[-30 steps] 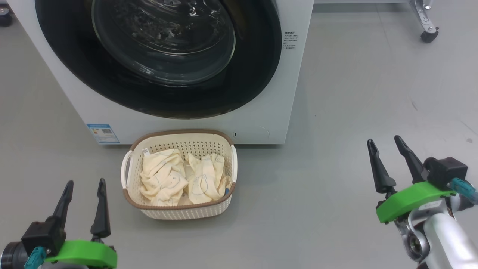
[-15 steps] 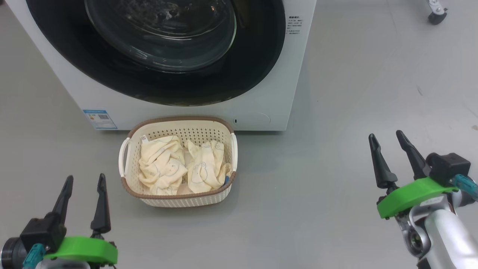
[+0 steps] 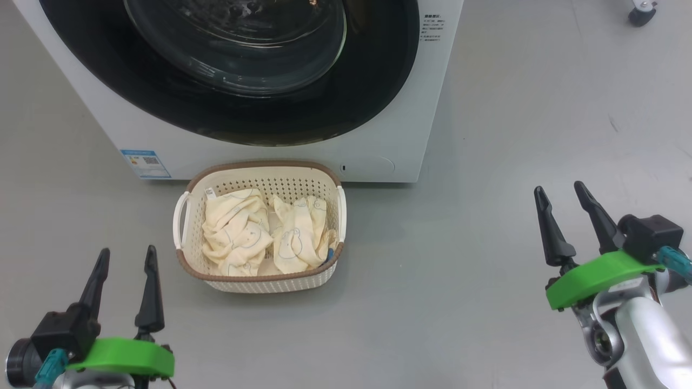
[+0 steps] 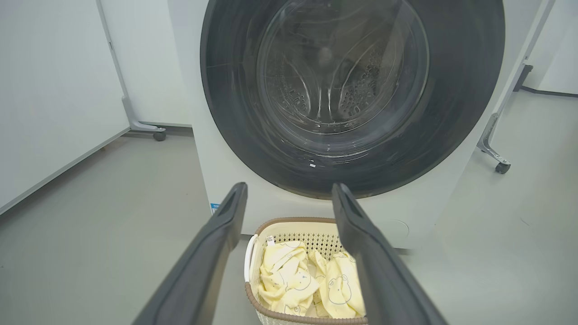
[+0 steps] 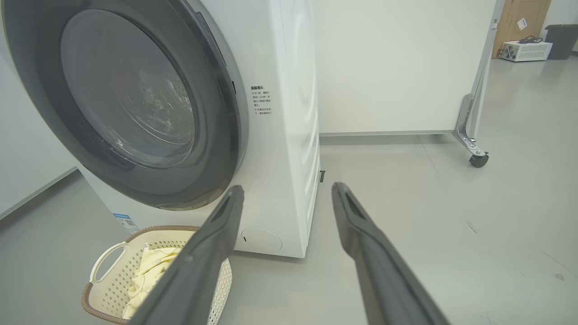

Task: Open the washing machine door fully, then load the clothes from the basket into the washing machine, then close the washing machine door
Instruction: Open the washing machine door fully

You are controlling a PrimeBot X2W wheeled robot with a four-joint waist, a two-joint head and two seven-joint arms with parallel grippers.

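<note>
grey floor (image 3: 459,243) spreads between the basket (image 3: 259,282), left gripper (image 3: 127,250) and right gripper (image 3: 558,187); both pairs of jaws stand apart.

No text was legible. The washer (image 3: 162,146) carried a blue label (image 3: 145,163) with a QR code at the base of its front. A block of small dark print (image 5: 261,100) stood beside the door (image 3: 378,81); its characters were too small to read. A white tag (image 3: 208,192) lay on the clothes (image 3: 238,237), markings unreadable.
</note>
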